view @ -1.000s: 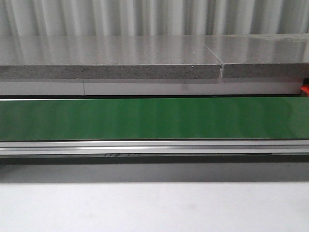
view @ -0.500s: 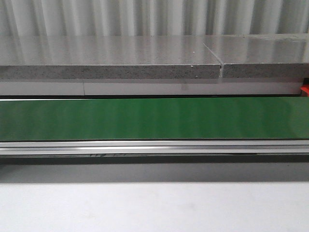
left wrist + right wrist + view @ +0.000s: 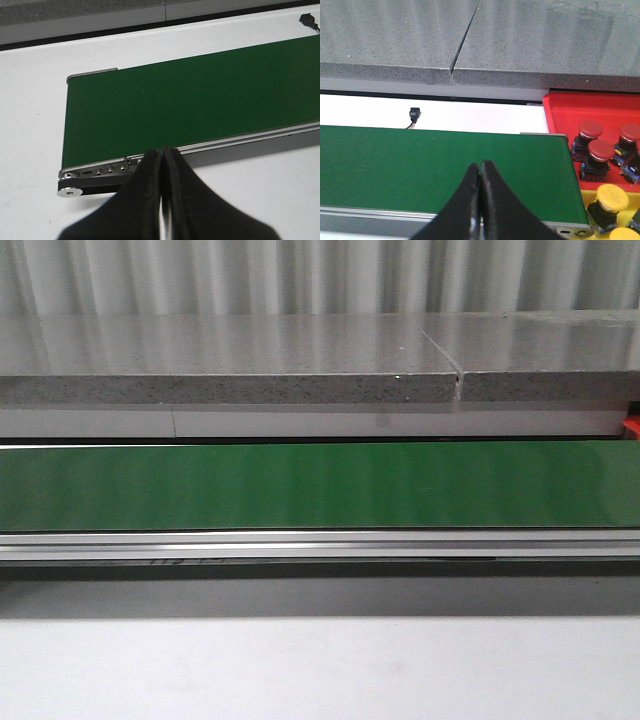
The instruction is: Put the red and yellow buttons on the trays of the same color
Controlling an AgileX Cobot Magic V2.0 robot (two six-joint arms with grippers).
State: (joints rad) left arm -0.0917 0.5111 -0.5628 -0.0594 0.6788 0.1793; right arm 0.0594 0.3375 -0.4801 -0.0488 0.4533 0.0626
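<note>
— What do we see on the white bench (image 3: 30,115)?
— The bare green conveyor belt (image 3: 320,485), grey stone slabs (image 3: 230,365) behind. Our left tool (image 3: 161,157) and right tool (image 3: 480,170) are pressed closed, empty.
— Buttons?
— Red round-capped buttons (image 3: 600,150) in the red plastic tray (image 3: 570,107), yellow ones (image 3: 612,196) just beside.

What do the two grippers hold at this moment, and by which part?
Nothing. The left gripper and the right gripper both have their jaws shut together with nothing between them, above the green conveyor belt.

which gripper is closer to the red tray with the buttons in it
Right. The right gripper hovers shut over the green conveyor belt near the end where the red tray sits. The left gripper, also shut, is at the belt's opposite end, with no tray in its view.
</note>
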